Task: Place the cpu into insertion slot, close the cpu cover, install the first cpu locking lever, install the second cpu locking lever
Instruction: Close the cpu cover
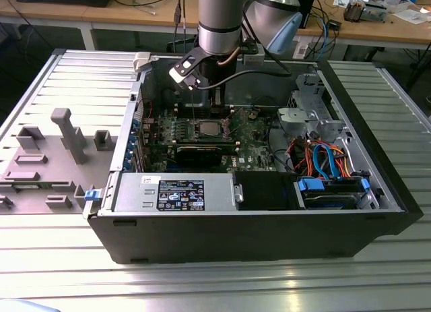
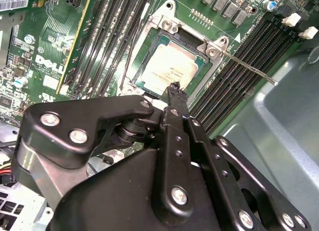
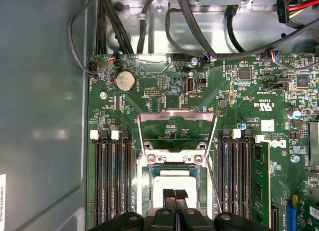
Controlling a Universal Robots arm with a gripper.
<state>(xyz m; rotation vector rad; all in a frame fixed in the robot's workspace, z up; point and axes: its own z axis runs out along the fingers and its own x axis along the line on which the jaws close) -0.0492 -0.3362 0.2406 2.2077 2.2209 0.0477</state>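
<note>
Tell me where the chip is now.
In the first wrist view the chip sits in the socket on the green board, between the memory slots, just beneath the hand.

- The cpu (image 2: 172, 71) has a silver-grey metal top, smooth with a dull sheen.
- The cpu cover (image 3: 177, 113) is thin bare metal, bright and smooth.
- The circuit board (image 3: 164, 94) is green and glossy.
- The gripper (image 3: 175, 193) is matt black, with shiny metal screw heads.
- The computer case (image 3: 45, 116) is dull grey sheet metal.
- The table (image 1: 202, 285) is ribbed, satin metal.
</note>
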